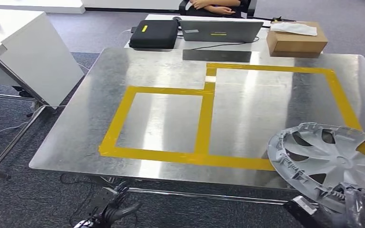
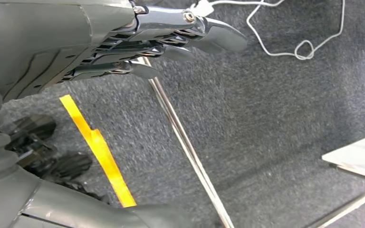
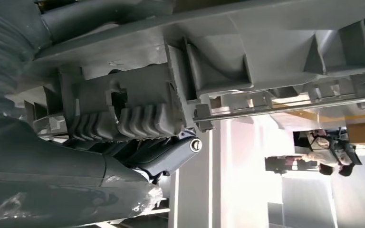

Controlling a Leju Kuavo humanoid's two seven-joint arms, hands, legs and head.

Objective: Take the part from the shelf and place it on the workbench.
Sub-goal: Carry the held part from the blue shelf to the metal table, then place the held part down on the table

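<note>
the carrying step is nearly over and the placing step is in hand: the right hand [image 1: 361, 206] grips the part [image 1: 330, 159], a grey plastic wheel cover with spokes and cut-outs, by its near rim, and holds it tilted over the near right corner of the desk [image 1: 100, 104], its far side overlapping the yellow tape outline [image 1: 204, 118] there. whether the part already touches the metal top cannot be told from the head view. in the right wrist view the fingers [image 3: 123, 121] are curled tight against the ribbed back of the part, with the desk's shiny surface beyond. the left hand [image 1: 114, 211] hangs below the near edge of the desk, fingers nearly straight and apart, holding nothing; its wrist view looks down on carpet, a strip of yellow floor tape [image 2: 100, 152] and a white cable [image 2: 285, 38]. the next move, by my judgement, calls for lowering the part flat inside the larger taped rectangle on the right side and then letting go without dragging it. no writing can be read: a laptop [image 1: 221, 31], a black case [image 1: 154, 33] and a cardboard box [image 1: 297, 40] stand along the far edge, with small yellow labels too small to make out.
</note>
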